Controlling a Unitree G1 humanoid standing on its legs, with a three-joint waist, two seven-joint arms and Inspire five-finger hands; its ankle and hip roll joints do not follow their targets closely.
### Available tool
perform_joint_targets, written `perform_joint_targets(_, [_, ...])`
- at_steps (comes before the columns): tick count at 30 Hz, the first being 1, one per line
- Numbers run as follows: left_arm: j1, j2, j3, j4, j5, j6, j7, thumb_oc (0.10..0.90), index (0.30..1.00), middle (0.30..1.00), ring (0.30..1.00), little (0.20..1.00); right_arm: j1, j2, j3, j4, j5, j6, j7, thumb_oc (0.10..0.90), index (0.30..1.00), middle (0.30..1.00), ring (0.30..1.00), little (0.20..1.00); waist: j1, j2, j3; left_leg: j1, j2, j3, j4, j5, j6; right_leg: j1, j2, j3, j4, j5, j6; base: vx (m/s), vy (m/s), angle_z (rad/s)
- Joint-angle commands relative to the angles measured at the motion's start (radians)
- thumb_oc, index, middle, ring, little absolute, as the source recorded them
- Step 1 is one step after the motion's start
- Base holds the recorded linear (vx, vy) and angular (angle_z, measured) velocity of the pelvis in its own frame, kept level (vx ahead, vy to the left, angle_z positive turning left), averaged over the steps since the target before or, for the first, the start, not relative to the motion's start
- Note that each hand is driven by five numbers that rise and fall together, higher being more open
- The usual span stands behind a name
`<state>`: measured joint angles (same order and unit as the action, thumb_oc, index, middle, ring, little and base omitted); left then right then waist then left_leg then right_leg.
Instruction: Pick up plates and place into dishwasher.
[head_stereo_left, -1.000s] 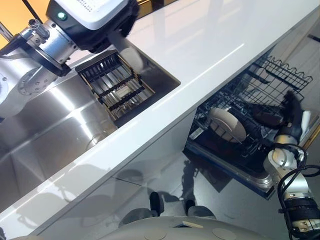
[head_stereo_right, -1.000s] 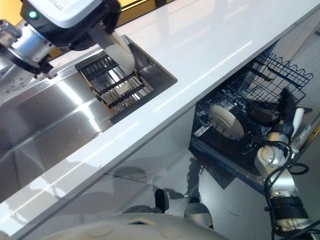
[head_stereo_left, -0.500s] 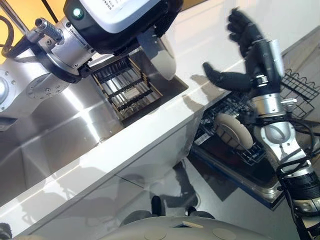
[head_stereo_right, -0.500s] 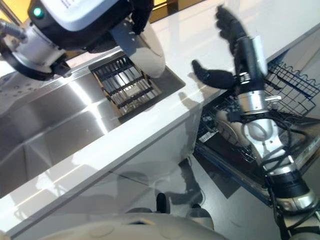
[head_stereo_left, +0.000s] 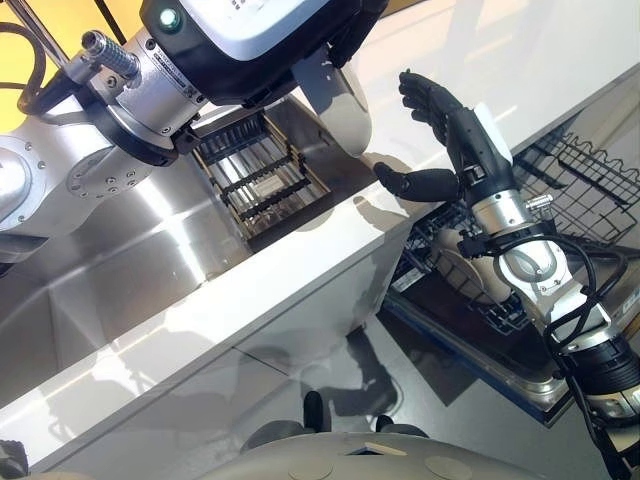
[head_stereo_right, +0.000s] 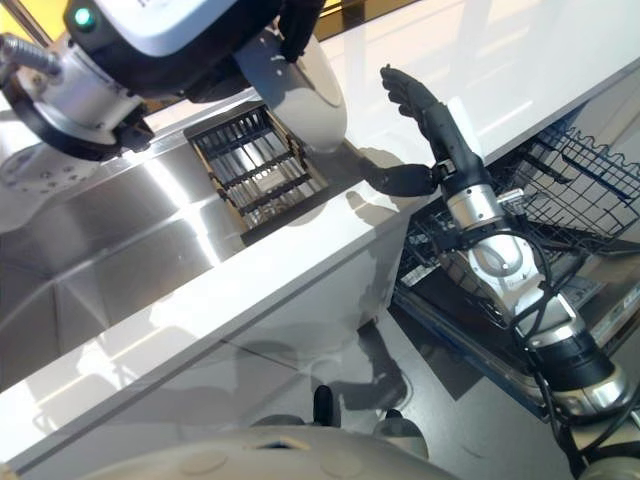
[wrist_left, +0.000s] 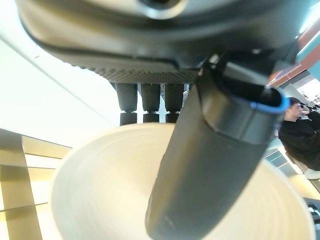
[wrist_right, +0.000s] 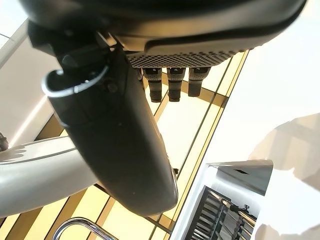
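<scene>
A white plate (head_stereo_left: 338, 98) hangs tilted over the counter edge beside the sink. My left hand (wrist_left: 210, 150) is shut on it, thumb inside the dish and fingers (wrist_left: 145, 97) behind its rim. My right hand (head_stereo_left: 445, 125) is open just right of the plate, fingers straight and thumb (head_stereo_left: 405, 182) spread, not touching it. Below the counter on the right the dishwasher's lower rack (head_stereo_left: 575, 165) is pulled out. Another pale plate (head_stereo_left: 474, 284) stands in the rack, partly behind my right forearm.
A steel sink (head_stereo_left: 120, 250) lies at the left with a dark slatted drying rack (head_stereo_left: 255, 175) at its far end. The white countertop (head_stereo_left: 520, 50) runs diagonally across the view. A person (wrist_left: 300, 135) sits far off in the left wrist view.
My right hand rose from the dishwasher rack to above the counter and has moved left toward the plate. My left hand carried the plate up and to the right, off the sink rack.
</scene>
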<state>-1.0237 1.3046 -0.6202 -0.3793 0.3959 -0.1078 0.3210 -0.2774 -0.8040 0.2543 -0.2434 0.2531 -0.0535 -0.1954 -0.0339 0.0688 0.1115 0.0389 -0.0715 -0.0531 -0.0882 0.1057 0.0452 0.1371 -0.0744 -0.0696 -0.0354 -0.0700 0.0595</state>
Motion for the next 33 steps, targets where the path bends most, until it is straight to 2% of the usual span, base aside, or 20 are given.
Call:
perform_joint_targets(1, [-0.021, -0.036, 0.113, 0.077, 0.032, 0.086, 0.106, 0.1, 0.3, 0.3, 0.3, 0.2, -0.062, 0.017, -0.025, -0.148, -0.004, -0.093, -0.07, 0.8, 0.9, 0.9, 0.9, 0.9, 0.007, -0.035, -0.11, 0.027, -0.032, -0.017, 0.001, -0.064, -0.031, -0.068, 0.022, -0.008, -0.004, 0.114, 0.04, 0.0, 0.0, 0.0])
perform_joint_targets(6, [-0.014, -0.056, 0.123, 0.069, 0.063, 0.117, 0.102, 0.1, 0.3, 0.3, 0.3, 0.2, -0.07, 0.04, 0.007, -0.147, 0.001, -0.083, -0.093, 0.8, 0.9, 0.9, 0.9, 0.9, 0.01, -0.033, -0.114, 0.022, -0.031, -0.011, 0.001, -0.063, -0.034, -0.065, 0.018, -0.015, -0.015, 0.119, 0.044, 0.0, 0.0, 0.0])
perform_joint_targets(11, [-0.065, -0.044, 0.088, 0.093, 0.032, 0.16, 0.13, 0.1, 0.3, 0.3, 0.3, 0.2, -0.07, 0.05, 0.022, -0.159, 0.065, -0.094, -0.103, 0.8, 0.9, 0.9, 0.9, 0.9, 0.006, -0.029, -0.117, 0.019, -0.028, -0.007, 0.001, -0.061, -0.035, -0.069, 0.019, -0.013, -0.013, 0.12, 0.044, -0.02, -0.002, 0.03])
perform_joint_targets(16, [-0.095, -0.073, 0.056, 0.125, 0.034, 0.192, 0.142, 0.1, 0.3, 0.3, 0.3, 0.2, -0.096, 0.086, 0.063, -0.171, 0.063, -0.082, -0.116, 0.8, 0.9, 0.9, 0.9, 0.9, 0.004, -0.028, -0.117, 0.02, -0.029, -0.005, 0.001, -0.062, -0.034, -0.068, 0.022, -0.006, -0.019, 0.122, 0.041, 0.0, 0.0, 0.0])
perform_joint_targets(20, [-0.114, -0.101, 0.031, 0.147, 0.004, 0.222, 0.154, 0.1, 0.3, 0.3, 0.3, 0.2, -0.142, 0.103, 0.084, -0.167, 0.072, -0.107, -0.188, 0.8, 0.9, 0.9, 0.9, 0.9, 0.006, -0.029, -0.118, 0.021, -0.03, -0.003, 0.001, -0.064, -0.035, -0.064, 0.024, -0.006, -0.032, 0.128, 0.039, 0.0, 0.0, 0.0])
perform_joint_targets(25, [-0.078, -0.156, 0.061, 0.166, -0.038, 0.233, 0.176, 0.1, 0.3, 0.3, 0.3, 0.2, -0.198, 0.156, 0.088, -0.17, 0.049, -0.124, -0.278, 0.8, 0.9, 0.9, 0.9, 0.9, 0.012, -0.029, -0.118, 0.022, -0.03, 0.0, 0.001, -0.067, -0.035, -0.061, 0.023, -0.011, -0.039, 0.129, 0.037, 0.0, 0.0, 0.0])
perform_joint_targets(33, [-0.098, -0.271, 0.059, 0.192, -0.108, 0.278, 0.189, 0.1, 0.3, 0.3, 0.3, 0.2, -0.289, 0.24, 0.123, -0.159, -0.077, -0.15, -0.46, 0.8, 0.9, 0.9, 0.9, 0.9, 0.021, -0.027, -0.122, 0.022, -0.03, 0.005, 0.001, -0.07, -0.033, -0.06, 0.015, -0.017, -0.045, 0.132, 0.039, 0.0, 0.0, 0.0])
